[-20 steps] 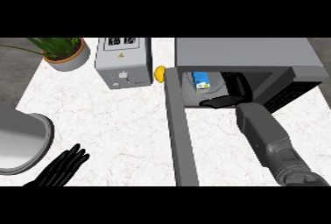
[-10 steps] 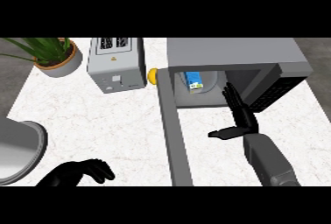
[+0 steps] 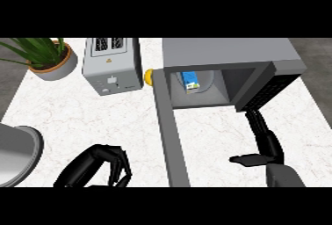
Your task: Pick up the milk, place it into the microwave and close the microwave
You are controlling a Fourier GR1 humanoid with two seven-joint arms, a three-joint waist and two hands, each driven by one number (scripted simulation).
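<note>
milk (image 3: 190,81) inside microwave (image 3: 227,52), apart from right hand (image 3: 268,147)

Blue-and-white milk carton (image 3: 189,81) inside the grey box microwave (image 3: 227,52), door swung wide.
I see my black right hand (image 3: 266,145), fingers straight, just outside.

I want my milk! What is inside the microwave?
A blue and white milk carton sits inside the microwave, whose door is open. The microwave's own top covers the back part.

White marble table (image 3: 84,114). Far left corner: potted plant (image 3: 53,63). Toaster (image 3: 113,66) just beside it. Small yellow object (image 3: 148,77) between toaster and microwave (image 3: 227,52). Microwave at far edge, right side, door (image 3: 172,145) open toward near edge. Grey metal vessel (image 3: 13,154) at left edge.
</note>
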